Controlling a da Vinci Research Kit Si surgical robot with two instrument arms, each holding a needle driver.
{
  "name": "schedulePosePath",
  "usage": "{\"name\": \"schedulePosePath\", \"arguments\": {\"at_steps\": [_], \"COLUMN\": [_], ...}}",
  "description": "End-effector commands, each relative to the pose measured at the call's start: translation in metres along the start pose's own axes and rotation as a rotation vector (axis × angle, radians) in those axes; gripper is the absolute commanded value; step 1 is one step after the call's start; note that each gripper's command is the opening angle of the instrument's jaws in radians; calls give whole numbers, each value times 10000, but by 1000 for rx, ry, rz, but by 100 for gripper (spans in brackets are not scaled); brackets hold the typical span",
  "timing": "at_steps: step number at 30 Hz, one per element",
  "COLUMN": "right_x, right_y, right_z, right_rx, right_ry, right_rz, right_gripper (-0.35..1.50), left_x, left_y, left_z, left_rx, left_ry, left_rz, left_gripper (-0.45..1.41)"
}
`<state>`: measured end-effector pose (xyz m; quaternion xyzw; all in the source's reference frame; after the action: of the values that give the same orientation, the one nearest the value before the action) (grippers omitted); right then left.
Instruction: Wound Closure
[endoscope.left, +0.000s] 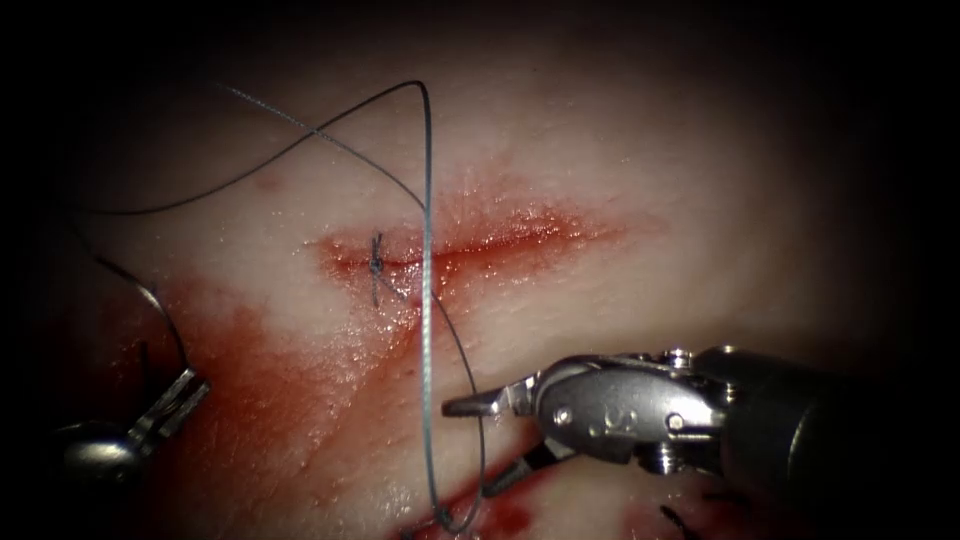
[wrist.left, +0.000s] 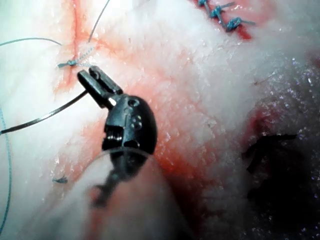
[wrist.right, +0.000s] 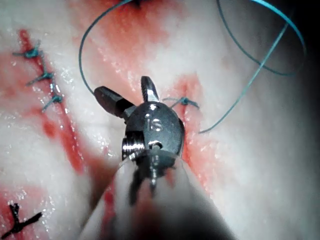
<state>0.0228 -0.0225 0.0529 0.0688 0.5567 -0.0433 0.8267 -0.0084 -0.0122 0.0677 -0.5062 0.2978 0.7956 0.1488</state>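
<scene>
Right tool sits at the tissue's near edge, jaws spread wide, gripping nothing; its body is stamped "S". Left tool, toward the tissue's left edge, has its jaws clamped on the needle, which curves up and away from them, clear of the tissue. Thread runs crosswise over the cut beside a knot. Red fluid stains the surface.

Endoscope is looking down on the tissue from above and in front, cut lying across centre. Left wrist camera is sighting along its shaft at the left tool, very close. Right wrist camera is doing likewise at the right tool. All three are sharing the knotted stitch.
</scene>
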Motion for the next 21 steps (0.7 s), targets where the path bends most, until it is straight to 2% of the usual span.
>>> {"name": "schedulePosePath", "arguments": {"at_steps": [1,2,6,9,10,11,12,13,19,20,21], "right_x": [-8,-15,-28,-52,-52,-58,-78,-78,-123,-146,-153], "right_y": [16,23,32,44,44,47,58,58,74,76,75], "right_z": [-7,-17,-26,-21,-21,-18,-6,-6,21,38,44], "right_rx": [-20,-31,-49,-109,-109,-130,-184,-184,-197,-187,-185], "right_ry": [1,-11,-33,-36,-36,-32,-11,-11,43,85,98], "right_rz": [2,-9,-28,-54,-54,-56,-64,-64,-96,-76,-67], "right_gripper": [148,148,146,145,145,145,145,145,143,141,141], "left_x": [-3,-3,-3,-4,-4,-5,-5,-5,-5,-5,-5], "left_y": [1,1,1,2,2,3,4,4,4,4,4], "left_z": [8,8,8,9,9,9,9,9,9,9,8], "left_rx": [1,1,1,2,2,3,-1,-1,-1,-1,-1], "left_ry": [2,2,2,3,3,3,-1,-1,-1,-1,-1], "left_rz": [1,1,-5,-4,-4,-4,-2,-2,-2,-2,-2], "left_gripper": [-45,-45,-45,-45,-45,-45,-45,-45,-45,-45,-45]}}
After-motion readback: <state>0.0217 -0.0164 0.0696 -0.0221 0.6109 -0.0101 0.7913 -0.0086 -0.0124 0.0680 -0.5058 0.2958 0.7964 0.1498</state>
